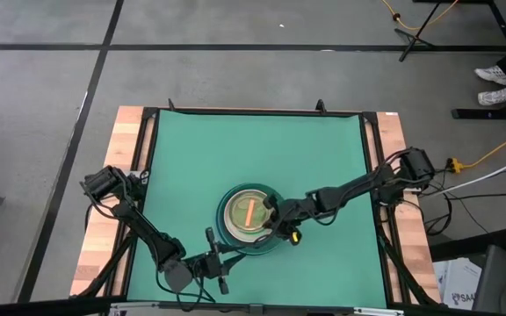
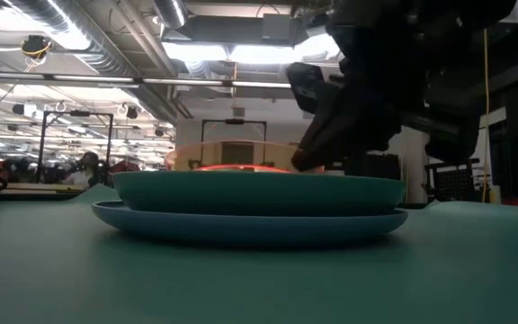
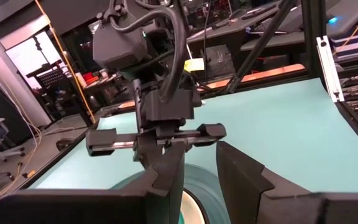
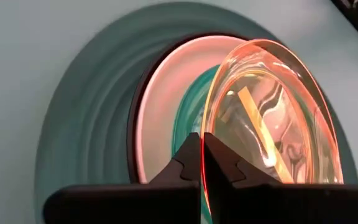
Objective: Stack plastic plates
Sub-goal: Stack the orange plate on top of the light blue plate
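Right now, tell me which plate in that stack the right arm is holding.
The translucent orange plate: the right end effector pinches its rim, tilted above the stack, while the white plate and dark-green plate lie flat below.

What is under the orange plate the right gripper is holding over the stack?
The right gripper pinches the orange plate, tilted. Beneath it: a cyan plate, white plate, black rim, and dark-green plate. The light-blue plate lies lowest; anything else is covered.
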`<action>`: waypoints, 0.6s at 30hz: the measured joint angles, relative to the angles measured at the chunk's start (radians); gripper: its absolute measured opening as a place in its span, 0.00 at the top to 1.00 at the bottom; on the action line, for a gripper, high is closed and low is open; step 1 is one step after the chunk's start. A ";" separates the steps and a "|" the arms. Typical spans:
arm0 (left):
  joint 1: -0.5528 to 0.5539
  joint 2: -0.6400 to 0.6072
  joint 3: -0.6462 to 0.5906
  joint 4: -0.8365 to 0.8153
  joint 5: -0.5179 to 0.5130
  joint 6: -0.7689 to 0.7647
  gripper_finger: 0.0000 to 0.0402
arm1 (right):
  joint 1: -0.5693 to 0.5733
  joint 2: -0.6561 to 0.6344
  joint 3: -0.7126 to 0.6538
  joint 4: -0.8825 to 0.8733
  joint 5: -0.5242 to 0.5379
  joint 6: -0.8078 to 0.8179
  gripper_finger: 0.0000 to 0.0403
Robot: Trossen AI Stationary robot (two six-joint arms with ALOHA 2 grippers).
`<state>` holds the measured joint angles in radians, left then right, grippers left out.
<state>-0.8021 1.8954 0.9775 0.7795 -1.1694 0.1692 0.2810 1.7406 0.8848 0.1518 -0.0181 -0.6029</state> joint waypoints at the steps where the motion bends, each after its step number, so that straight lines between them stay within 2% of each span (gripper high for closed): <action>1: 0.000 0.000 0.000 0.000 0.000 0.000 0.78 | 0.000 0.006 0.000 0.010 0.001 0.000 1.00; 7: 0.000 0.000 0.000 -0.001 0.014 -0.002 0.78 | 0.000 0.012 0.000 -0.003 0.000 0.004 1.00; 12: 0.001 0.000 0.000 -0.002 0.028 -0.005 0.78 | 0.000 0.012 0.000 0.009 0.012 0.067 0.99; 15: 0.003 0.000 0.000 -0.013 0.052 -0.033 0.78 | 0.000 0.012 0.000 0.003 0.001 0.097 0.94; 18: 0.007 0.000 0.000 -0.018 0.078 -0.035 0.78 | 0.000 0.012 0.000 0.012 -0.007 0.106 0.84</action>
<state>-0.7952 1.8954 0.9775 0.7619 -1.0910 0.1339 0.2813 1.7527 0.8845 0.1642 -0.0247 -0.4973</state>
